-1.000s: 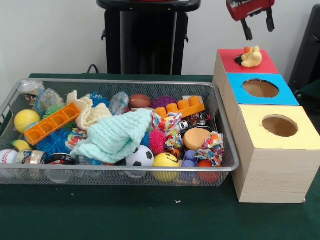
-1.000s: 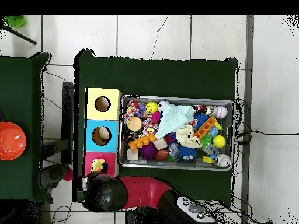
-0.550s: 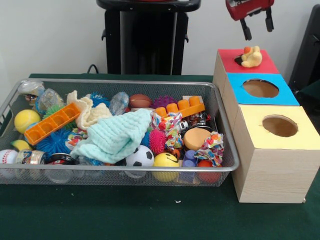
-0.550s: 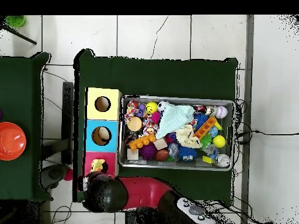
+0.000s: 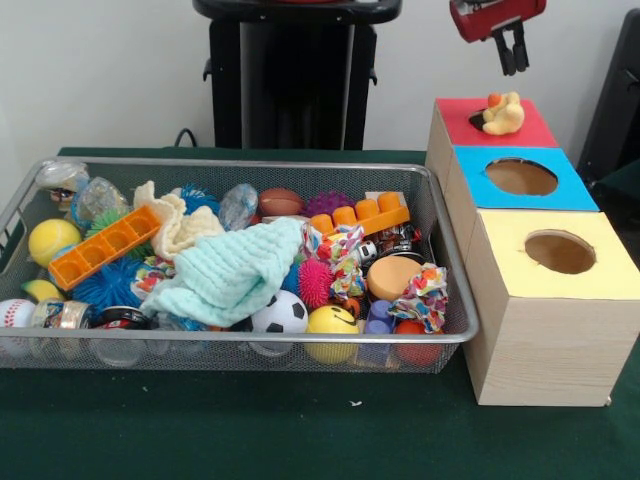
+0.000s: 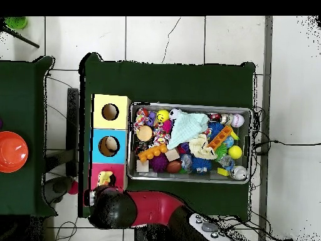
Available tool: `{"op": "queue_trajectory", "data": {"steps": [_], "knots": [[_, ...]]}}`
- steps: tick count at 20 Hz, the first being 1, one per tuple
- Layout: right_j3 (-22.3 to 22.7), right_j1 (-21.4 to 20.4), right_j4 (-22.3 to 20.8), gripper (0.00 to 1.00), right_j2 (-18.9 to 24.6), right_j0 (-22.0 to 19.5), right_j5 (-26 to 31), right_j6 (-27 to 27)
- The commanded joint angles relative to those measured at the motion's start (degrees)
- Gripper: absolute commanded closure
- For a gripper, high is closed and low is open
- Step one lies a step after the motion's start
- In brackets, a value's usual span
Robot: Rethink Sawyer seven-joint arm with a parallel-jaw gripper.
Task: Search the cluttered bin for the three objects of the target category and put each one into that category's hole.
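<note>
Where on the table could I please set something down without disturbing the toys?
The green table is bare in the strip in front of the wire bin and the yellow-topped box. The bin itself is packed full, and a yellow duck toy sits on the red box top.

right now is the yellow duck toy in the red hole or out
Out. The duck toy sits on top of the red box, fully visible, with the hand above it, apart from it.
</note>
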Motion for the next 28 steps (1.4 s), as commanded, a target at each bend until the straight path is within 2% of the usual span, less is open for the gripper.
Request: {"op": "queue_trajectory", "data": {"steps": [1,11,28], "knots": [[-3.8,0.8,0.7,1.0,-2.2,-0.1,-1.6,10.3],[-4.1,1.0,1.1,1.0,-2.1,0.4,-2.3,10.8],[-6.4,6.4,-0.7,1.0,-5.1,2.9,-8.7,10.1]]}}
